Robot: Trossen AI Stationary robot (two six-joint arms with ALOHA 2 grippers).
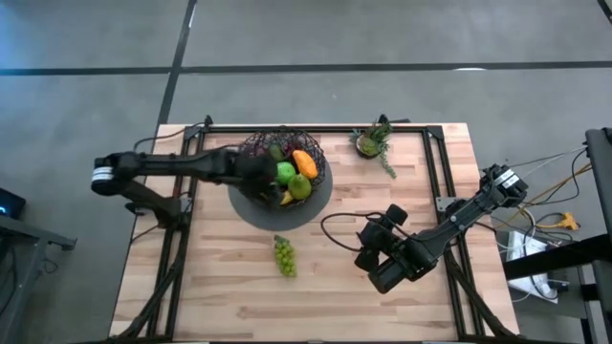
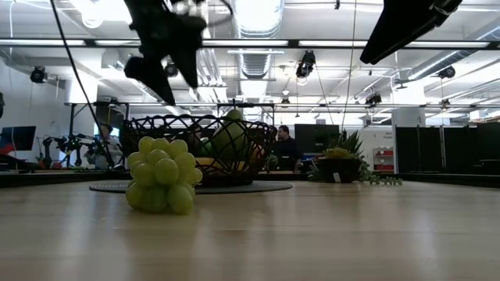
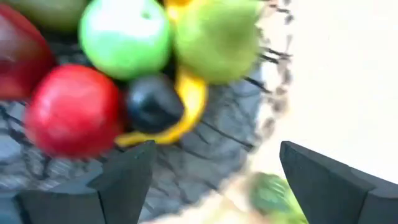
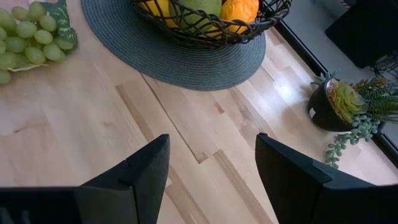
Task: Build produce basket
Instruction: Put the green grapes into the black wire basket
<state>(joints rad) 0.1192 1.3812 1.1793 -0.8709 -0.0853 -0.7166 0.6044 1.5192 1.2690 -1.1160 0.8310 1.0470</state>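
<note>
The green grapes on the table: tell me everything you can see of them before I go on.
The green grapes are a compact bunch of round, glossy yellow-green balls that look like plastic, with a green leaf-like piece at one end in the right wrist view. They lie on the bare wooden table, outside the basket and clear of the grey mat under it. Nothing grips or touches them; the left end effector is at the basket, and the right end effector is off to the side.
</note>
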